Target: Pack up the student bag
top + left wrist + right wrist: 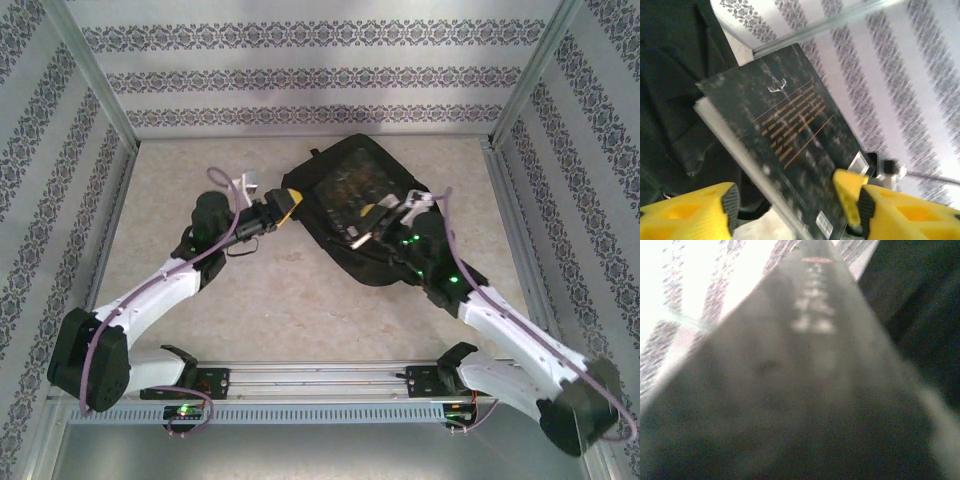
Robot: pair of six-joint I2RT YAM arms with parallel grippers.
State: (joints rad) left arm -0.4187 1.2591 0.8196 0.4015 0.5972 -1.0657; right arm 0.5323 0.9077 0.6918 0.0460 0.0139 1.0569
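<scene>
Surface (290,300) from above: the student bag (350,155) lies toward the back, a dark book (340,195) held above it. The left end effector (287,207) is at the book's left edge, the right end effector (383,218) at its right. That one is clenched on the book. Left wrist: yellow fingers (710,210) stand apart, released, a corner of the book (790,130) between them. Right wrist: the book (800,390) is close and blurry, the student bag (920,315) beside it.

Book (790,135) had a dark cover with orange text lines, a little white antler logo and a barcode sticker near one corner, and it was held tilted. Beige marbled surface (280,310) underneath, striped patterned walls (300,75) all around, and a metal rail (320,378) ran along the near edge.
</scene>
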